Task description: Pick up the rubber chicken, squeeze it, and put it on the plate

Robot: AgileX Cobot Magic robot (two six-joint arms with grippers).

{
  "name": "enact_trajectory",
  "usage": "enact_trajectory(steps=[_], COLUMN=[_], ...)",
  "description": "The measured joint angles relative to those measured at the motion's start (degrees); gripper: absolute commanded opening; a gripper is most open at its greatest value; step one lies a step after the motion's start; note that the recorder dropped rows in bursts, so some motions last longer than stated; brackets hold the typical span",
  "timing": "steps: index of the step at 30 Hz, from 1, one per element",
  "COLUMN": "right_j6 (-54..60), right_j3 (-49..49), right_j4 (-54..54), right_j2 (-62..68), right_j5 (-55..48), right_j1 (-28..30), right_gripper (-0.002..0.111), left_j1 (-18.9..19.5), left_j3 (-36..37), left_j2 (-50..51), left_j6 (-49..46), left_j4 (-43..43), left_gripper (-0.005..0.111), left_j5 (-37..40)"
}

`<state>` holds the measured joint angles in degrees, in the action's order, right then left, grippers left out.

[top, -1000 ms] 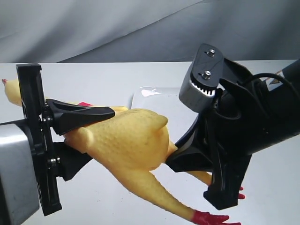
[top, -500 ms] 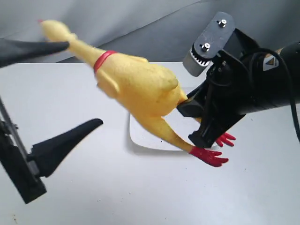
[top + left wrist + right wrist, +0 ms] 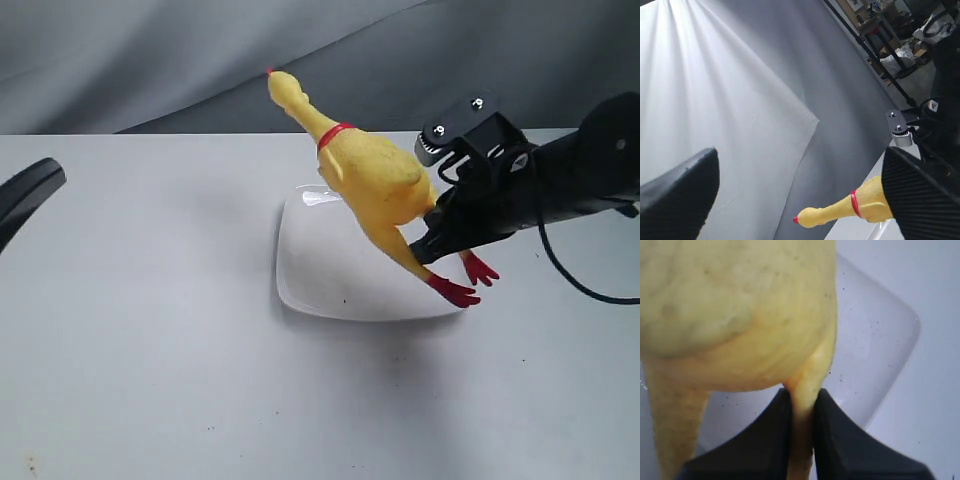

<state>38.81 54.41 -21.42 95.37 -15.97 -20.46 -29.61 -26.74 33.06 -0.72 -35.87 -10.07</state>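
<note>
The yellow rubber chicken [image 3: 375,180] hangs in the air above the white square plate [image 3: 320,270], head up toward the back, red feet low near the plate's right rim. My right gripper [image 3: 432,228] is shut on one of its legs; in the right wrist view the black fingers [image 3: 770,440] pinch that leg [image 3: 802,405] with the plate [image 3: 875,340] beneath. My left gripper [image 3: 800,195] is open and empty, far to the left; only one finger tip [image 3: 25,195] shows in the exterior view. The chicken's head and red collar [image 3: 855,204] appear in the left wrist view.
A grey-white tabletop [image 3: 150,380] spreads around the plate. A grey cloth backdrop [image 3: 200,60] hangs behind the table. A black cable [image 3: 590,290] trails from the right arm over the table's right side.
The right gripper has carried the chicken back and right, over the plate. The left gripper let go of the body and pulled off to the left edge.
</note>
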Motion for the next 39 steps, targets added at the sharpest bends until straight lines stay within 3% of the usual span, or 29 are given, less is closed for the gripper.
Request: enact_trajectory(steps=[8, 10, 11, 12, 13, 16, 18, 20, 26, 31, 39], right_j6=[0.0, 0.0, 0.0, 0.0, 0.0, -1.0, -1.3, -1.3, -2.0, -3.0, -3.1], right_j3=[0.0, 0.0, 0.0, 0.0, 0.0, 0.0, 0.0, 0.0, 0.0, 0.1, 0.3], right_j4=[-4.0, -4.2, -4.2, -4.3, -4.4, -4.4, -4.4, -3.9, -2.3, -2.4, -4.2], right_j2=[12.7, 12.8, 12.8, 12.8, 12.8, 12.8, 12.5, 10.9, -1.7, -15.7, -35.6], right_j5=[6.4, 6.6, 6.6, 6.5, 6.1, 5.4, 4.5, 2.9, -0.9, -1.1, -1.1], right_j1=[0.1, 0.1, 0.1, 0.1, 0.1, 0.1, 0.1, 0.1, 0.1, 0.1, 0.1], right_gripper=[0.002, 0.019, 0.032, 0.038, 0.046, 0.052, 0.051, 0.046, 0.000, 0.000, 0.000], left_j1=[0.0, 0.0, 0.0, 0.0, 0.0, 0.0, 0.0, 0.0, 0.0, 0.0, 0.0], left_j3=[0.0, 0.0, 0.0, 0.0, 0.0, 0.0, 0.0, 0.0, -0.6, -4.6, -10.9], left_j2=[0.0, 0.0, 0.0, 0.0, 0.0, 0.0, 0.0, 0.0, -3.4, -10.0, -21.4], left_j6=[0.0, 0.0, 0.0, 0.0, 0.0, 0.0, 0.0, 0.0, -2.1, -2.2, 3.6], left_j4=[0.1, 0.2, 0.5, 1.6, 2.5, 4.3, 4.6, 4.6, 4.6, 5.4, 11.8], left_gripper=[0.083, 0.076, 0.064, 0.057, 0.041, 0.014, -0.001, 0.001, 0.000, 0.000, 0.000], left_j5=[0.6, 0.7, 0.7, 0.7, 0.8, 2.4, 4.0, 5.6, 7.9, 14.5, 34.9])
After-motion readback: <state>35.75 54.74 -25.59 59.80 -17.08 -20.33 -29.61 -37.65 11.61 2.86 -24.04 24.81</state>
